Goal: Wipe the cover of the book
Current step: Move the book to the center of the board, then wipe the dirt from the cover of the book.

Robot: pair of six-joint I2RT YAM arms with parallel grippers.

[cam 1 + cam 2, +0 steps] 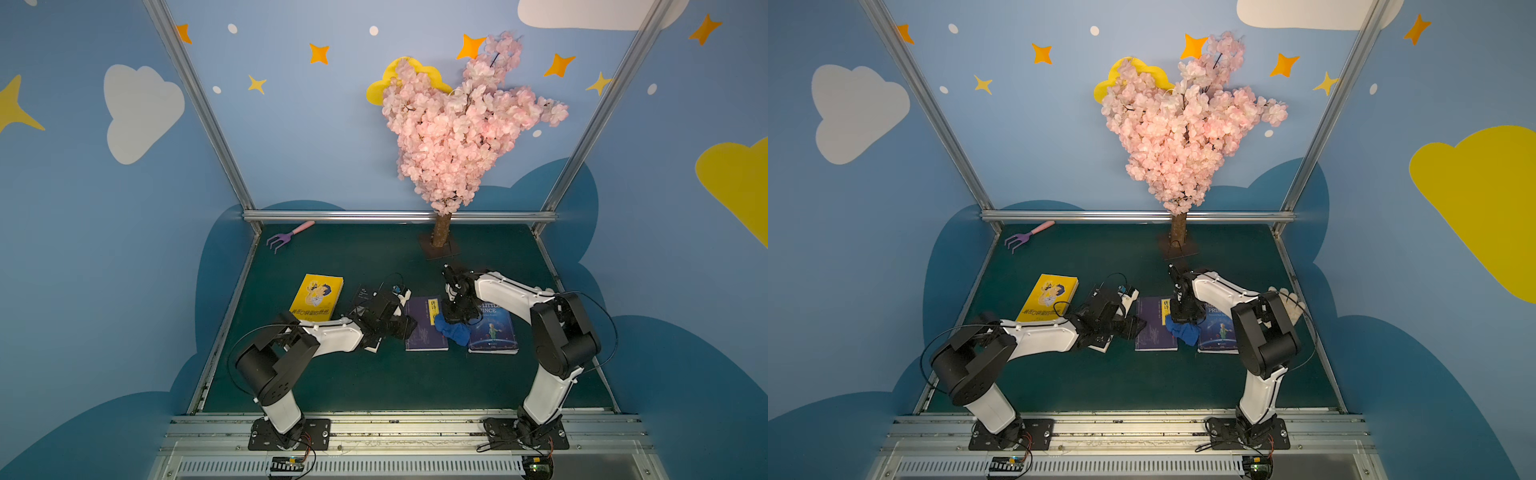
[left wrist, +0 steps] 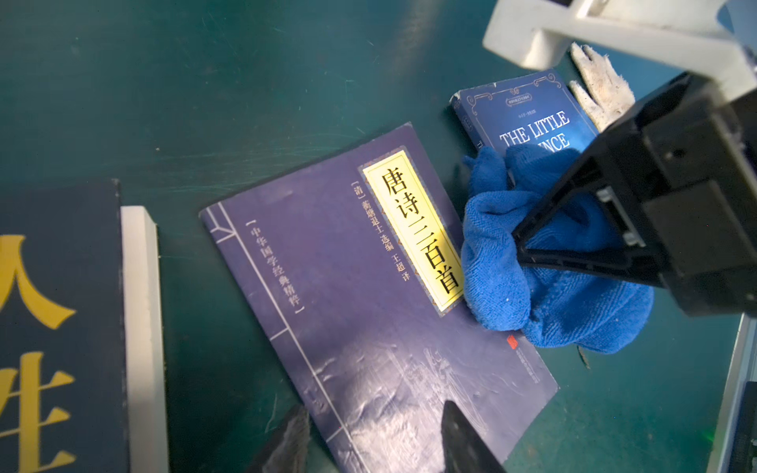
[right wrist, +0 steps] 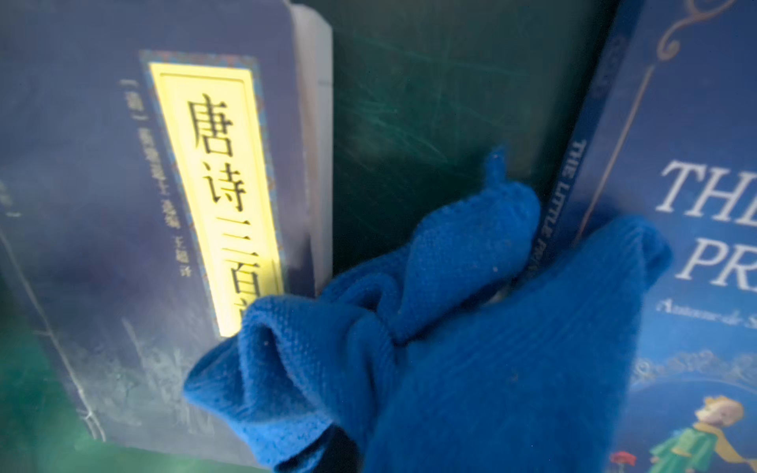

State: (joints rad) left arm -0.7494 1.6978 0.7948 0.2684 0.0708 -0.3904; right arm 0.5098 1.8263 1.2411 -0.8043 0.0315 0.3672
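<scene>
The right gripper (image 1: 455, 319) is squeezing a blue cloth (image 1: 451, 330), with its two fingers shut tight on the bunched-up top. The cloth is sitting across the gap between two books and touching both. One is the purple book (image 1: 424, 328) with a yellow name strip. The cloth is just beside the strip's near end at the book's right edge. The other is the blue Little Prince book (image 1: 494, 332), and the cloth is lying over its left side and hiding part of the title.

Both books are lying flat, face up, on the green table (image 1: 374, 374). Their long sides are running from the robot toward the pink blossom tree (image 1: 457, 124), and the tops of their covers are pointing away from the robot.

The left gripper (image 2: 372, 417) is hanging over the spine side of the purple book with its fingers apart, holding nothing. A dark book with gold letters (image 2: 61, 327) is lying under the left arm, near a yellow book (image 1: 316, 297)
</scene>
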